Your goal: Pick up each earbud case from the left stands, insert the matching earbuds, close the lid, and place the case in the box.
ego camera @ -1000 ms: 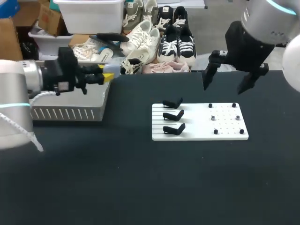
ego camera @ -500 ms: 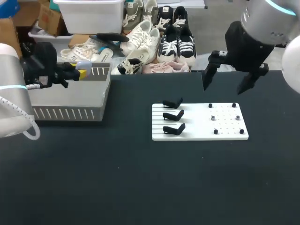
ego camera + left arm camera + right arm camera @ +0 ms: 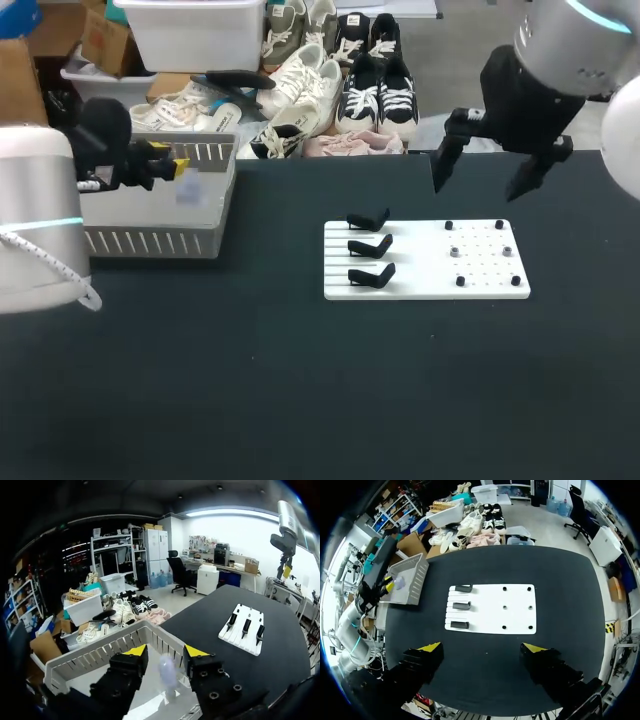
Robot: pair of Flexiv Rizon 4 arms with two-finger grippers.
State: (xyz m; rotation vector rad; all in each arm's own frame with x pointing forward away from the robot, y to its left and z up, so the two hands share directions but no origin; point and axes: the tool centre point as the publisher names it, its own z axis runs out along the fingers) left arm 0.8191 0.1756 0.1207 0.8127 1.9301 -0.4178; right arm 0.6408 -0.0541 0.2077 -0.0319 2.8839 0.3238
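Observation:
My left gripper [image 3: 168, 166] hangs over the grey slatted box [image 3: 150, 240], open. A pale earbud case [image 3: 190, 193] shows as a blur below and beside the yellow tips, inside the box and free of them. In the left wrist view the case [image 3: 167, 672] is a blur in the gap of my left gripper [image 3: 165, 652], above the box floor [image 3: 100, 680]. The white board [image 3: 425, 262] carries three black stands [image 3: 370, 246], all bare. My right gripper [image 3: 483, 178] stands open high above the board's far edge; the right wrist view has this gripper [image 3: 485, 647] well above the board [image 3: 492, 607].
Small black pegs [image 3: 478, 250] dot the board's right half. The box [image 3: 407, 582] sits at the table's far left corner. Dark tabletop [image 3: 300, 380] stretches in front of the board and box.
My left gripper carried the case leftward from the box's right end to over its inside, then its fingers spread and the case dropped away. The right arm stayed still.

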